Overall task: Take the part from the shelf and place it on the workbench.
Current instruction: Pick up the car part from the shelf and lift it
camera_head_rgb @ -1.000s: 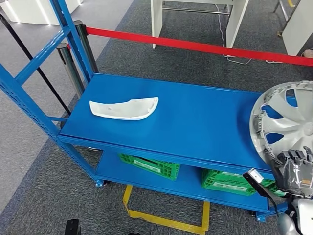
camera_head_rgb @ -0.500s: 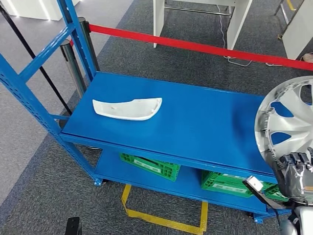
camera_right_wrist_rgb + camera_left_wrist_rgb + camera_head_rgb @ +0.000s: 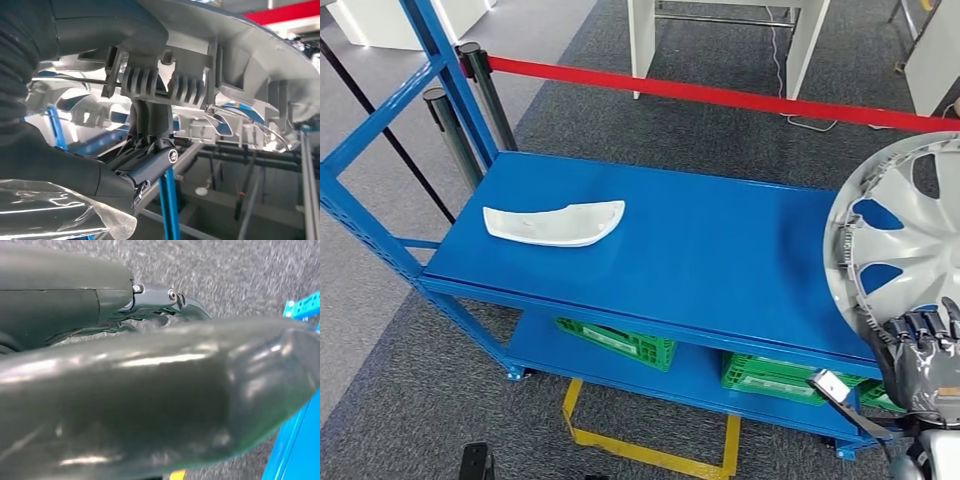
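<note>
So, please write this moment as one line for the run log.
right robot hand: grips wheel cover at its lower rim, lifted | white trim part: lies on blue shelf | left robot hand: holds nothing visible

The right hand (image 3: 927, 360) at 4 o'clock in the head view is glossy grey with dark segmented fingers (image 3: 916, 322), above a pale silver wrist. Close up, it shows a ribbed black cover, silver screws, and clear plastic film. The left hand (image 3: 151, 390) is dark glossy grey with a silver pin.

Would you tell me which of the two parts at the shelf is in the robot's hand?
The silver wheel cover, gripped by the right hand; the white curved trim piece lies untouched on the shelf.
</note>
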Robot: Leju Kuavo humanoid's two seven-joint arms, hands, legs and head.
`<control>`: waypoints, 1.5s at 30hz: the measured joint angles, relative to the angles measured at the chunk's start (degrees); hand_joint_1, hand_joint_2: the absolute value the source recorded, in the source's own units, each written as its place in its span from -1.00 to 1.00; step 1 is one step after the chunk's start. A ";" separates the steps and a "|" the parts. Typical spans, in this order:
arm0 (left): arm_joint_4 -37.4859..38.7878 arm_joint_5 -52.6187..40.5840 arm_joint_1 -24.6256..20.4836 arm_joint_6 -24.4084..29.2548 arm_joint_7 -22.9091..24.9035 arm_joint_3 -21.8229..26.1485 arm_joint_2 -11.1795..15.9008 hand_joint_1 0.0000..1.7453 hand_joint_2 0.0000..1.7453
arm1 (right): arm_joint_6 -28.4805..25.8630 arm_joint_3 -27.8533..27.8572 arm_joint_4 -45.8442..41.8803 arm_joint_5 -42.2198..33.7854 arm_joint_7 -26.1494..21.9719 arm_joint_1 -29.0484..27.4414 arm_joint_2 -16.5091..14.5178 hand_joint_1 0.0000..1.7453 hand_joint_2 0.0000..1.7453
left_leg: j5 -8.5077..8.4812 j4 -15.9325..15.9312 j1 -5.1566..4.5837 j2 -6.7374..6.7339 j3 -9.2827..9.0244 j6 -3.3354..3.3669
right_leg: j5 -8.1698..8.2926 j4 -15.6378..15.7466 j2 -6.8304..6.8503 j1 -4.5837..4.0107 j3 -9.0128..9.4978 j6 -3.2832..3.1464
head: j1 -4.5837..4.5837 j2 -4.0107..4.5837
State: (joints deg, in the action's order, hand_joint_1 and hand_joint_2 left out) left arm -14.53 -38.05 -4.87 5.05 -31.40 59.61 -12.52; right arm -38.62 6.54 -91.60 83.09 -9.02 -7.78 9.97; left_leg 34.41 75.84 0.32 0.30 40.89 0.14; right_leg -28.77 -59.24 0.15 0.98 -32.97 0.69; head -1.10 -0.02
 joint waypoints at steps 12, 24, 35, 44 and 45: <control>0.00 0.96 -0.10 1.89 -0.17 0.15 -0.02 -1.00 -1.00 | -0.22 -6.02 -7.21 1.06 3.33 -1.72 0.89 1.00 1.00 | -8.30 -18.21 -1.11 -0.18 -7.47 2.81 | -4.60 -7.09 -0.09 -0.56 -3.59 1.37 | -0.18 0.00; 0.00 1.07 -0.03 2.17 0.65 0.23 -0.16 -1.00 -1.00 | -0.24 -9.64 -9.18 -2.91 2.56 -2.81 2.05 1.00 1.00 | -7.44 -16.62 -0.52 0.05 -7.18 0.33 | 0.28 0.07 -0.48 0.33 -0.03 0.91 | -0.28 0.00; 0.01 0.22 -0.02 1.24 1.30 0.22 -0.10 -1.00 -1.00 | -0.17 -12.18 -10.13 -4.14 2.46 -3.34 2.77 1.00 1.00 | -4.75 -13.99 -0.90 -0.02 -9.00 1.69 | 1.73 0.03 -0.11 -0.68 -1.20 -0.47 | 0.01 0.00; 0.02 -0.20 -0.09 0.62 1.95 0.19 -0.19 -1.00 -1.00 | -0.22 -13.51 -10.67 -4.03 2.43 -3.34 3.22 1.00 1.00 | -8.76 -18.22 -0.87 -0.33 -7.34 2.61 | -6.66 -10.46 -0.06 -0.22 -5.66 2.22 | -0.19 0.00; 0.02 -0.36 -0.07 0.50 2.20 0.15 -0.22 -1.00 -1.00 | -0.22 -13.63 -10.67 -3.98 2.41 -3.35 3.25 1.00 1.00 | -9.27 -18.18 -0.88 -0.36 -6.62 2.56 | -7.88 -13.19 -0.06 -0.18 -6.11 2.42 | -0.16 0.00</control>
State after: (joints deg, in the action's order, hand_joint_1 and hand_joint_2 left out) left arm -14.51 -38.41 -4.95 5.56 -29.20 59.77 -12.74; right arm -38.84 -7.09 -102.27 79.12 -6.61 -11.14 13.22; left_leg 25.15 57.67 -0.56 -0.06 34.27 2.70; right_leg -36.65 -72.43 0.09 0.80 -39.08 3.12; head -1.27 -0.02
